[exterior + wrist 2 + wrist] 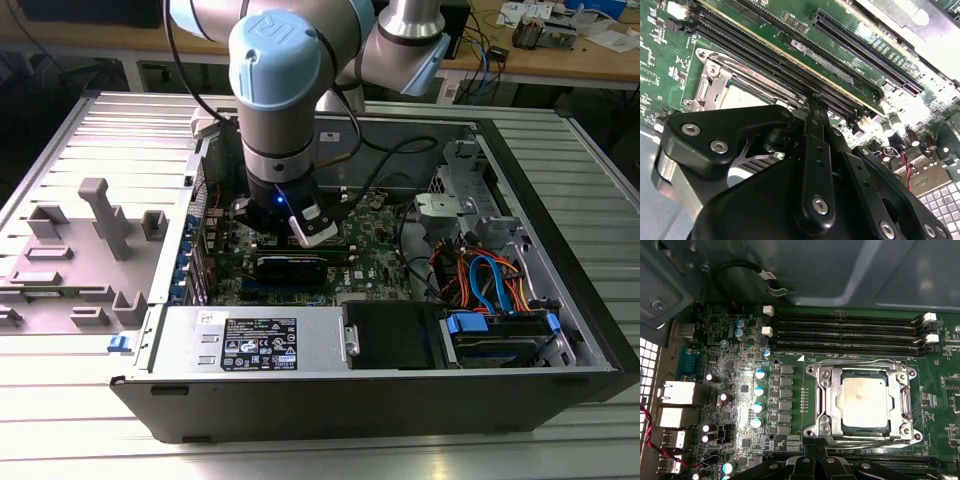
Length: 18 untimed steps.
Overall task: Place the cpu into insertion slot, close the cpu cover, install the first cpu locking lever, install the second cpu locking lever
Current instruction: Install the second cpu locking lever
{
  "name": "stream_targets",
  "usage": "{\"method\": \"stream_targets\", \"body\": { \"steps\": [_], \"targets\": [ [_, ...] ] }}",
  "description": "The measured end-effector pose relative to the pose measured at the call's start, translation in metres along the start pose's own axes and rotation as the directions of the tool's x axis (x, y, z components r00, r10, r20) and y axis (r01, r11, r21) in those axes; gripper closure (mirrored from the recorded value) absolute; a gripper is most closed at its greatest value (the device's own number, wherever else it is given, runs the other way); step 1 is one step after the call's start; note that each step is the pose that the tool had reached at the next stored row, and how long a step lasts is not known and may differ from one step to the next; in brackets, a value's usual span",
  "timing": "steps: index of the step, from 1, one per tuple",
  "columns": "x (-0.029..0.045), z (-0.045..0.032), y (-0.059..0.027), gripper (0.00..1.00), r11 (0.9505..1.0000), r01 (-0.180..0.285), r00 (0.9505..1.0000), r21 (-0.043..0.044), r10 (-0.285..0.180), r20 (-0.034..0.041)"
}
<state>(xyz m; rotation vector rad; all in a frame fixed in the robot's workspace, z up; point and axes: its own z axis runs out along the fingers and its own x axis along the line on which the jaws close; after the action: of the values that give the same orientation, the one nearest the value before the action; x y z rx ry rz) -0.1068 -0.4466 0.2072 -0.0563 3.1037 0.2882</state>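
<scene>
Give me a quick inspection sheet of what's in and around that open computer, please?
Surface: ribbed metal table carrying the open computer case.
Job's things: cpu lies in the insertion slot on the green board; cpu cover is down around it.
Clutter: grey plastic fixtures on the exterior view's left.
Grippers: gripper hangs low over the board beside the socket; fingers shut, holding nothing.
Cables: orange and blue wires by the drive bay.
Surroundings: wooden bench behind.
</scene>
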Motion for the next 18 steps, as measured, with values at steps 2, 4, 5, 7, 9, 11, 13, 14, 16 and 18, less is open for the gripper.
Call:
{"method": "stream_targets", "body": {
  "steps": [2, 4, 5, 7, 9, 11, 13, 14, 16, 18],
  "targets": [
    [0.0003, 0.0001, 0.0, 0.89, 1.0, 0.0, 1.0, -0.0029, 0.0, 0.0001],
    [0.0003, 0.0002, 0.0, 0.89, 1.0, 0.0, 1.0, -0.005, 0.0, 0.0002],
    [0.0003, 0.0003, 0.0, 0.89, 1.0, 0.0, 1.0, -0.0056, 0.0, 0.0002],
    [0.0003, 0.0004, -0.0001, 0.89, 1.0, 0.0, 1.0, -0.0065, 0.0, 0.0002],
    [0.0004, 0.0007, -0.0001, 0.89, 1.0, 0.0, 1.0, -0.0073, 0.0, 0.0003],
    [0.0008, 0.0012, -0.0003, 0.89, 0.9999, 0.0, 1.0, -0.0107, 0.0, 0.0002],
    [0.001, 0.0019, -0.0003, 0.89, 0.9999, -0.001, 1.0, -0.0148, 0.001, 0.0005],
    [0.0009, 0.0022, -0.0004, 0.89, 0.9999, -0.001, 1.0, -0.0159, 0.001, 0.0006],
    [0.001, 0.0026, -0.0005, 0.89, 0.9998, -0.001, 1.0, -0.0191, 0.001, 0.0006],
    [0.001, 0.0029, -0.0005, 0.89, 0.9997, -0.001, 1.0, -0.0224, 0.001, 0.0007]
  ]
}}
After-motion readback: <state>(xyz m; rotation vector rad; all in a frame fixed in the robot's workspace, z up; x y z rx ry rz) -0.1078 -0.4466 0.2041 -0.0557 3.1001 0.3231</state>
